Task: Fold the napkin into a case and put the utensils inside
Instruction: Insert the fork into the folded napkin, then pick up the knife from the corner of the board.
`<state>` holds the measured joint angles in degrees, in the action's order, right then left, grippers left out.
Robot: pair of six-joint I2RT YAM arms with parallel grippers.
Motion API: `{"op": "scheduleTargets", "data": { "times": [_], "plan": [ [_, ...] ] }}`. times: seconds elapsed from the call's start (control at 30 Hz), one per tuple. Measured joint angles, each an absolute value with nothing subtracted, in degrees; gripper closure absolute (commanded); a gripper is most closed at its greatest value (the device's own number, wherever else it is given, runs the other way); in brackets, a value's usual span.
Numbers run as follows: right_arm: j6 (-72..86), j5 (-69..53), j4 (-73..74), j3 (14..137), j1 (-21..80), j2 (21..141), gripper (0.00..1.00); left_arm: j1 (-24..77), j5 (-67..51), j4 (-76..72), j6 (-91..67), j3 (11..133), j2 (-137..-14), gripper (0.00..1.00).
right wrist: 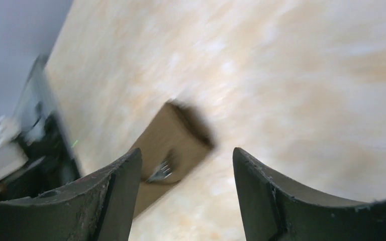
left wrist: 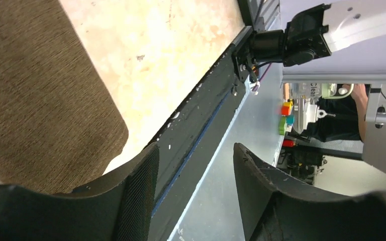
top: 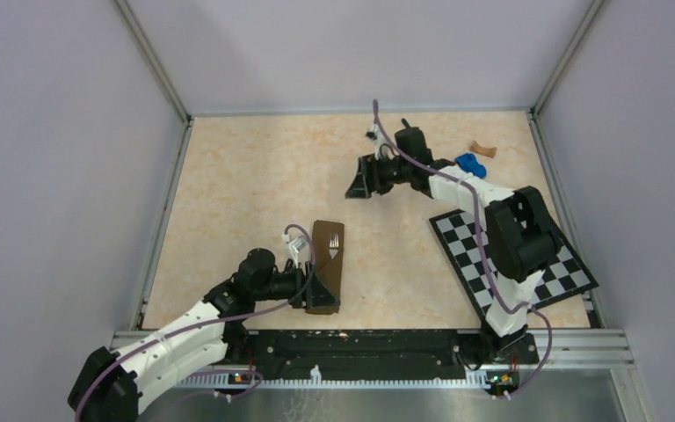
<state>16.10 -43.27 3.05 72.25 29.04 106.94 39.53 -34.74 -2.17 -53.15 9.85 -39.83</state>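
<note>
The napkin lies folded as a long narrow dark brown case (top: 325, 268) near the table's front middle. The silver fork (top: 334, 243) pokes its tines out of the case's pocket. The knife does not show. My left gripper (top: 306, 294) is open and empty, at the case's near left corner; in the left wrist view (left wrist: 196, 165) the brown cloth (left wrist: 40, 90) lies just left of the left finger (left wrist: 140, 191). My right gripper (top: 358, 180) is open and empty above the bare table, just beyond the case's far end. Its blurred wrist view shows the case (right wrist: 173, 133) and fork tines (right wrist: 163, 170).
A black-and-white checkered board (top: 514, 255) lies at the right under the right arm. A blue toy car (top: 470, 163) and a small orange-brown object (top: 483, 150) sit at the back right. The black front rail (left wrist: 201, 115) runs close by the case's near end.
</note>
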Motion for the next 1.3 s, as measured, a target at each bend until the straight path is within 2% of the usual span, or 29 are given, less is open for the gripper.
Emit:
{"op": "scheduleTargets", "data": {
  "times": [0.17, 0.23, 0.4, 0.67, 0.87, 1.0, 1.1, 1.3],
  "plan": [
    [9.2, -20.5, 12.4, 82.9, 23.5, 107.8, 0.22, 39.5, -35.4, -2.8, -50.2, 10.9, -39.2, 0.36],
    [5.5, -11.9, 16.5, 91.0, 21.7, 112.5, 0.21, 39.5, -35.3, -2.1, -48.4, 12.8, -39.4, 0.36],
    [-0.4, -0.5, 24.2, 109.1, 18.8, 127.1, 0.20, 39.5, -35.1, -1.9, -45.4, 16.3, -39.8, 0.35],
    [-4.9, 3.7, 34.3, 133.4, 15.9, 146.8, 0.22, 39.5, -35.3, -2.7, -45.1, 16.3, -41.5, 0.35],
    [-5.8, 2.4, 35.2, 135.9, 14.4, 148.4, 0.22, 39.5, -35.2, -3.0, -45.1, 16.3, -41.5, 0.34],
    [-6.0, 0.3, 35.7, 138.8, 13.5, 150.4, 0.26, 39.5, -35.1, -3.0, -45.1, 16.3, -41.5, 0.34],
    [-6.0, -2.4, 35.9, 142.3, 13.0, 152.9, 0.33, 39.5, -35.0, -3.0, -45.1, 16.3, -41.5, 0.34],
    [-6.1, -7.0, 36.4, 144.6, 12.4, 154.3, 0.74, 39.5, -35.0, -3.0, -45.8, 16.4, -42.8, 0.34]
  ]
}}
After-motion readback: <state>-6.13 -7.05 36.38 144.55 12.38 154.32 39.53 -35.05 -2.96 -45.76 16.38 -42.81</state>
